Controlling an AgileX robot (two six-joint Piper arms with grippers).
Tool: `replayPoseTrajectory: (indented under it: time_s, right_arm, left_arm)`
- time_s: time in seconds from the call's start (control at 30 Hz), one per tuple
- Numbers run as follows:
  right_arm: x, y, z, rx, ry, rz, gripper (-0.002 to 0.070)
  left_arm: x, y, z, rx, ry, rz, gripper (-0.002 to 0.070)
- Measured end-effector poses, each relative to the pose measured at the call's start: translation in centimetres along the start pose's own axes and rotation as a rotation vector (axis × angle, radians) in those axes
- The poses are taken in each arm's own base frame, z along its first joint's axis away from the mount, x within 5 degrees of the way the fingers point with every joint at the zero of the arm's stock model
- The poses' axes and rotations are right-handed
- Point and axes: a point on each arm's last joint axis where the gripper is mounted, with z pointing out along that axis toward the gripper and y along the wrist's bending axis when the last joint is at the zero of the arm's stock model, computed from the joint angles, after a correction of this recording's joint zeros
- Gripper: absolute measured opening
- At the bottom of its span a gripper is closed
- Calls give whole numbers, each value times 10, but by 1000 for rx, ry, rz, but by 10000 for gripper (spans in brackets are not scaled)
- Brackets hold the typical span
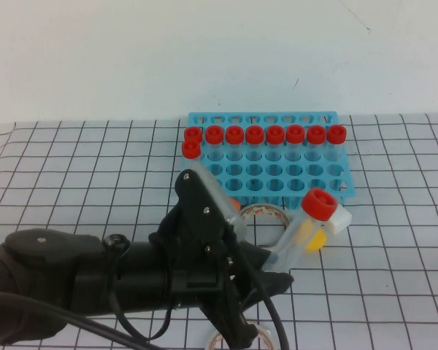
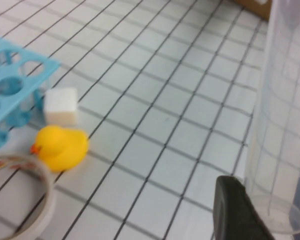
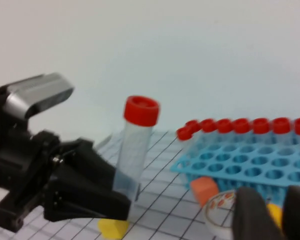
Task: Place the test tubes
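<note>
Inspection, high view: the left end effector (image 1: 277, 264) is clenched on the lower part of a red-capped test tube (image 1: 303, 226). The tube leans over the desk (image 1: 80, 168) just in front of the blue rack (image 1: 277, 186), near a yellow duck (image 1: 317, 242), a white block (image 1: 341, 220) and a tape roll (image 1: 266, 216). Nine capped tubes (image 1: 265, 135) stand in the rack; the right end effector is not seen here. Left wrist view: the tube's clear wall runs along one finger (image 2: 235, 210), and the duck, block and tape lie close to the rack's corner. Right wrist view: the tube sits tilted in the left end effector, and the right end effector (image 3: 277, 212) waits low on the robot's side, slightly parted and empty. Recommendation: bring the tube upright before moving over the rack, centre it above a free hole in the second row, lower it straight, and release only once it is seated. Keep the wrist clear of the capped row and the clutter.
</note>
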Motion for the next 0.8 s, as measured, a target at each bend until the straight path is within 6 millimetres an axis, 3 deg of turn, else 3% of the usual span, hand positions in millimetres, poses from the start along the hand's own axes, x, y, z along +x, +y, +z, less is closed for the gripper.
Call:
replayPoseTrajectory:
  time_s: [0.2,0.27,0.57,0.8]
  right_arm:
    - [-37,-1,38,-127,122,-4,426]
    - [-47,-1,52,-206,153,-4,480]
    - [-86,-10,114,-494,219,36,524]
    - [-90,11,150,-614,253,-35,524]
  left_arm:
    - [-13,-5,0,61,-48,25,210]
    - [-20,-5,-1,74,-69,36,210]
    - [-38,-8,-3,113,-123,68,210]
    - [-38,-8,-3,115,-125,70,210]
